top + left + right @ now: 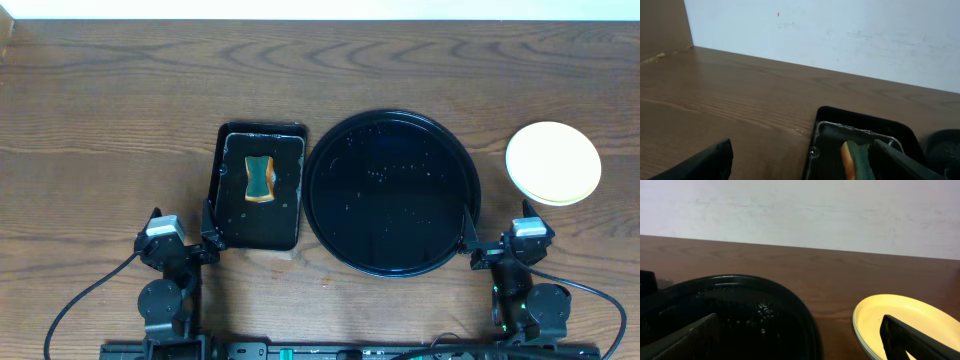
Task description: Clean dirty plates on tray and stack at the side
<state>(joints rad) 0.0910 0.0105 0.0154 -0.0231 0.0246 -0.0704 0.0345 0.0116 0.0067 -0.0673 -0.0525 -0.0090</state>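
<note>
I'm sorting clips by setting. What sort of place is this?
Probably a robotics lab bench staged for dishwashing, not a real kitchen: a wooden table against a plain white wall, a sponge in a small rectangular tray beside a round black tray, and a yellow plate set aside.

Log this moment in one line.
left gripper open | right gripper open | round tray holds no plates | plates stacked right of it, yellow on top | sponge in rectangular tray

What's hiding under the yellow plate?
A pale mint edge peeks out beneath the yellow plate, so another plate likely lies under it. The top plate covers the rest; how many are stacked cannot be seen.
</note>
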